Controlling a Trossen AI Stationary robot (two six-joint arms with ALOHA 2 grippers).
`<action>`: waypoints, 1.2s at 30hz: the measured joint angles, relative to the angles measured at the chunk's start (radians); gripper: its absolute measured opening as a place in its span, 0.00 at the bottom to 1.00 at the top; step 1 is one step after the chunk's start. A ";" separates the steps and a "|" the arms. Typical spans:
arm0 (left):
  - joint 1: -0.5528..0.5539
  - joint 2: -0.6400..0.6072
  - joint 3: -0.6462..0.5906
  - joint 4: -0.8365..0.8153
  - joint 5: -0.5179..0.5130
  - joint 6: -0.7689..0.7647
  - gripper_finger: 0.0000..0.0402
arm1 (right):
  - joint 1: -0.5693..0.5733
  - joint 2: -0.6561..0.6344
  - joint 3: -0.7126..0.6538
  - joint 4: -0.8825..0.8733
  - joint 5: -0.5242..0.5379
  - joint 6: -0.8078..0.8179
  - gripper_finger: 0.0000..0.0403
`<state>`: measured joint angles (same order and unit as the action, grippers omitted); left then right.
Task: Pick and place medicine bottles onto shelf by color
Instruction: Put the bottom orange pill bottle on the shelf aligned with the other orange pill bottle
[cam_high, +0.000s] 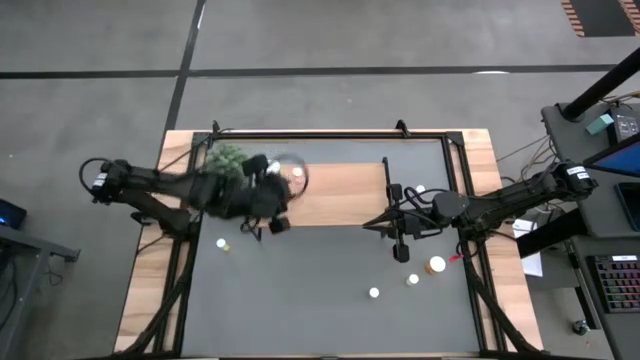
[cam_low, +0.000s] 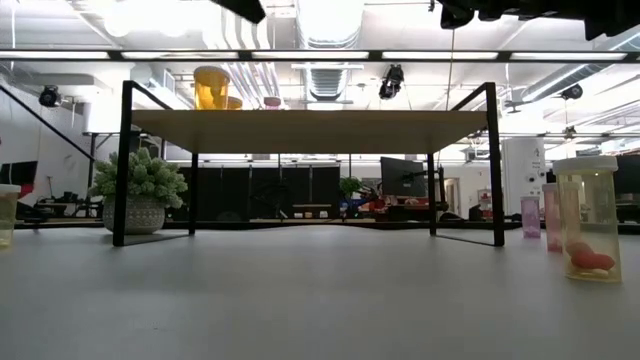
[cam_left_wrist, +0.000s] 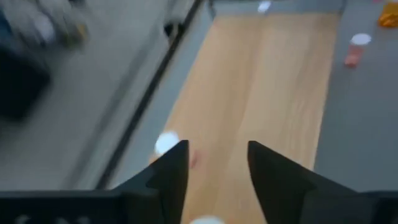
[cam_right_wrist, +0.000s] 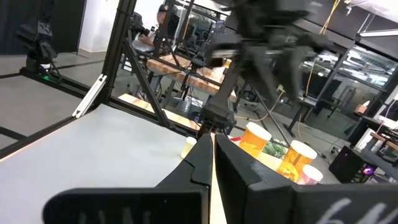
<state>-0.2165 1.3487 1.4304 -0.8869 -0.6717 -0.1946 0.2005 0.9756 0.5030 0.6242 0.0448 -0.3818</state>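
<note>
left gripper: over the left end of the shelf, close to the green plant; fingers spread with a gap between them in the left wrist view, nothing pinched.
right gripper: parked just off the front right corner of the shelf, above the table; fingers pressed flat together, holding nothing.
bottles on shelf: two orange ones plus a pink one standing up top at the plant end, white caps on.
bottles on table: a few left, one orange and two small ones front right, another small one on the left side.
low view: yellow bottle up close on the right, upright, pink ones behind it.
</note>
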 joint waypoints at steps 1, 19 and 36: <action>-0.029 -0.016 -0.047 0.061 -0.037 0.025 0.30 | 0.000 0.000 0.000 0.000 0.000 0.003 0.02; -0.056 -0.488 -0.665 0.683 -0.090 0.143 0.00 | -0.007 0.050 0.108 -0.044 0.045 0.103 0.02; -0.052 -0.576 -0.925 0.985 0.012 0.097 0.00 | -0.046 0.223 0.345 -0.047 0.089 0.086 0.02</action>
<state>-0.2690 0.7731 0.5053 0.0980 -0.6595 -0.0975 0.1542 1.1983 0.8479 0.5768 0.1337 -0.2959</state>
